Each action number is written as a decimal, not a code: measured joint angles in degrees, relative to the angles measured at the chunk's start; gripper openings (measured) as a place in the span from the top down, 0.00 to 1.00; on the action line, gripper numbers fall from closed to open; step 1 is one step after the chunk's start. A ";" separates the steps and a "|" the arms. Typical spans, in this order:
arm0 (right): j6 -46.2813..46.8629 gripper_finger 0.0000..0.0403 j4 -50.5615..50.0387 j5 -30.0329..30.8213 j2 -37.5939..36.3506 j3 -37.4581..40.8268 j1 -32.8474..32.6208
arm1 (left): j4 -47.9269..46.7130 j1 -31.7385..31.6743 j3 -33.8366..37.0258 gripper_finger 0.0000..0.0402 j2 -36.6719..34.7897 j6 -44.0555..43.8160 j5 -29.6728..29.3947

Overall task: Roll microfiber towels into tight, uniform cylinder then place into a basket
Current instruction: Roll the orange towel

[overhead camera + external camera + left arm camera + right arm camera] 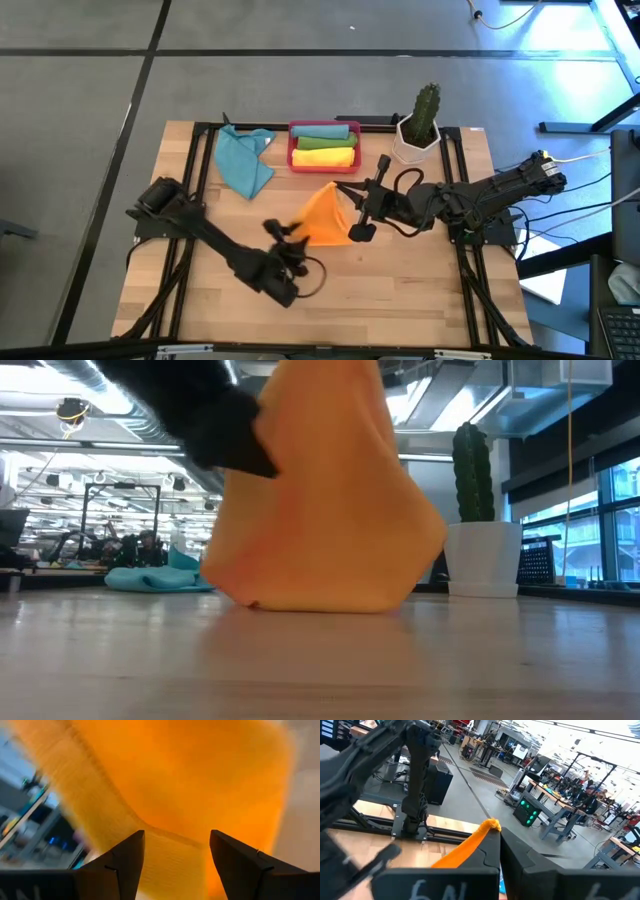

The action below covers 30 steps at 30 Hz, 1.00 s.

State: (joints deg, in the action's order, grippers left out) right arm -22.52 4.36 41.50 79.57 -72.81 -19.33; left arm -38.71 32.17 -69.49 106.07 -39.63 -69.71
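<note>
Wooden counter [400,290] held my orange towel [328,218]: right gripper [342,188] pinched its corner, left gripper [290,232] spread beside it.

The orange towel [328,216] hangs mid-table like a tent, pinched at its top corner by the right gripper [342,189] and blocking passage between the two arms. The left gripper [283,232] sits against its near side, fingers [125,862] spread. Behind it the basket [324,160] (already holding rolled towels), the blue towel [245,160] and the cactus pot [417,140] crowd the far edge. The near half of the table [400,290] lies bare on the right side.
</note>
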 joint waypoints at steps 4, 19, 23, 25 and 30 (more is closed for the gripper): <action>0.00 0.99 0.25 0.00 0.00 0.01 -0.42 | -20.67 0.10 0.04 0.46 -2.27 -19.69 -0.04; 0.41 0.99 0.48 0.00 0.00 0.01 -1.62 | -37.05 2.89 0.11 0.46 -3.48 -44.48 3.14; 1.05 0.99 0.48 0.00 0.00 0.01 -1.53 | -28.80 6.21 0.11 0.46 -3.48 -47.12 -0.96; 1.05 0.99 0.48 0.00 0.00 0.01 -1.53 | -22.64 7.00 0.11 0.46 -3.48 -45.79 -1.44; 1.05 0.99 0.48 0.00 -0.02 0.04 -1.53 | -7.09 6.19 0.11 0.46 -3.35 -32.30 -2.73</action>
State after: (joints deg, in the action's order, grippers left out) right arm -21.47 4.84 41.50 79.55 -72.77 -20.86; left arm -45.80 38.36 -69.38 102.72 -71.93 -72.44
